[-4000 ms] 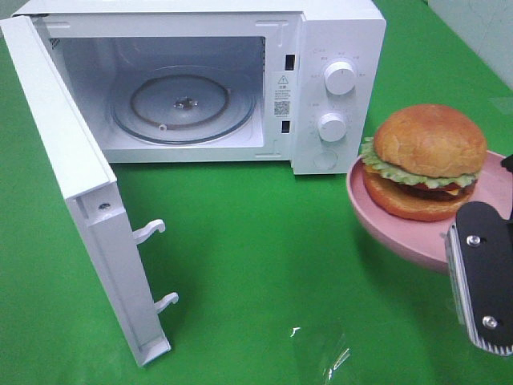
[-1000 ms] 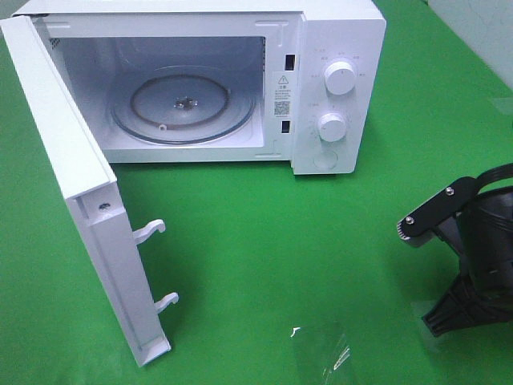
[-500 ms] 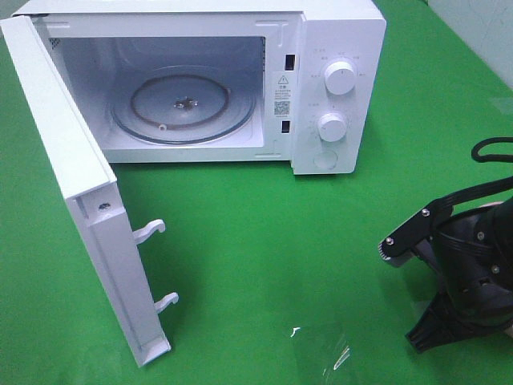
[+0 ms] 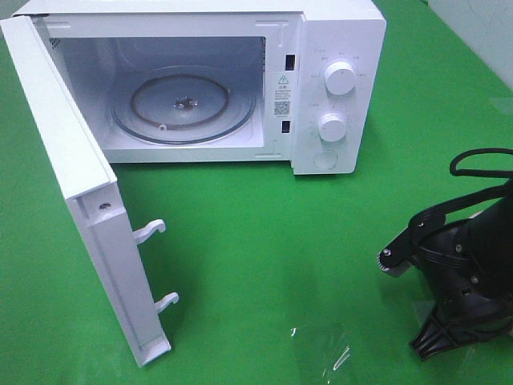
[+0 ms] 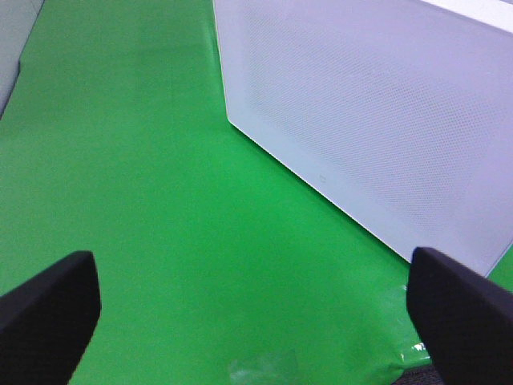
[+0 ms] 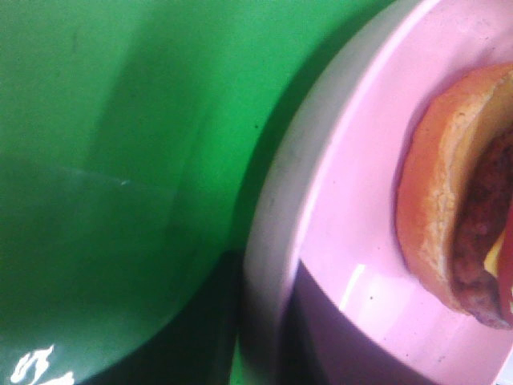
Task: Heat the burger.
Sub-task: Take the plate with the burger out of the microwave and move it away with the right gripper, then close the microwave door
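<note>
**Over on the right side: burger's sitting by the right hand, oven's waiting off to the left**

Down at the right edge of the worktop (image 4: pixel 264 241), the right arm (image 4: pixel 473 273) is hanging low and blocking the burger from the high camera completely. The right wrist view is where it's showing up. The burger (image 6: pixel 461 208) is sitting on its pink plate (image 6: pixel 353 200), and the plate's rim is running very close to that camera. So the burger looks to be lying just below or just beside the right hand (image 4: pixel 405 250). I'm only seeing one toothed finger edge from above and none in the wrist view. I honestly can't tell if that hand is clamping the plate or letting go of it.

The left hand (image 5: pixel 255 309) is hanging spread wide with nothing between its fingers, looking at the outer face of the microwave door (image 5: pixel 377 120). That door (image 4: pixel 72 176) is standing swung out between it and the cavity, so the left arm seems badly placed here.

The microwave (image 4: pixel 337 48) is sitting well apart from the right arm, back and to the left, with its glass turntable (image 4: pixel 183 104) bare. I'm guessing the carry is going to run that way. The burger's round, so no long axis to worry about. The plate rim's what matters.
</note>
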Controlling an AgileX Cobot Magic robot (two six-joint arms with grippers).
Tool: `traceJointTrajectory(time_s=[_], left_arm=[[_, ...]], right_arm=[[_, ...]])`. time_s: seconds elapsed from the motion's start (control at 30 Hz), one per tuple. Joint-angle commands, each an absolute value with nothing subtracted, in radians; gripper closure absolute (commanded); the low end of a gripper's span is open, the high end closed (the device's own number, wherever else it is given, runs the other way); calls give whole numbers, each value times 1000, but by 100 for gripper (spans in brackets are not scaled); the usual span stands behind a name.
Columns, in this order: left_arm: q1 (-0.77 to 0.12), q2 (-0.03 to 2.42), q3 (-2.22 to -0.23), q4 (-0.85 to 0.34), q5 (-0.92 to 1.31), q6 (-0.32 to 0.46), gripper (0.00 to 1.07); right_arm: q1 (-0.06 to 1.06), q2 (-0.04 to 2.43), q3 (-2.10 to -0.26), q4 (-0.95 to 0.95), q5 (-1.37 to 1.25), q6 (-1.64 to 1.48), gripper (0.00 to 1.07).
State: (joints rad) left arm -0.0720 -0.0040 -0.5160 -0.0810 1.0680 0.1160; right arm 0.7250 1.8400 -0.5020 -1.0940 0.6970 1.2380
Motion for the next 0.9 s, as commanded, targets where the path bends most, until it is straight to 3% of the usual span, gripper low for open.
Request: traceJointTrajectory(time_s=[0.03, 0.17, 0.33, 0.6, 0.8, 0.87, 0.9], left_arm=[[-71, -23, -517, -80, 1071, 110, 10], [-71, -23, -517, -80, 1071, 110, 10], [-71, -23, -517, -80, 1071, 110, 10], [-71, -23, -517, -80, 1071, 110, 10], [-71, -23, -517, -80, 1071, 110, 10], [-71, -23, -517, -80, 1071, 110, 10], [-71, -23, -517, -80, 1071, 110, 10]], right_arm=[[724, 1846, -499, -1065, 721, 1239, 86], [724, 1773, -499, -1024, 756, 1204, 65], [724, 1609, -499, -967, 772, 1158, 52], [724, 1371, -499, -786, 745, 964, 50], [724, 1181, -499, -604, 738, 751, 42], [724, 1039, -499, -405, 815, 499, 35], [724, 1039, -499, -405, 815, 499, 35]])
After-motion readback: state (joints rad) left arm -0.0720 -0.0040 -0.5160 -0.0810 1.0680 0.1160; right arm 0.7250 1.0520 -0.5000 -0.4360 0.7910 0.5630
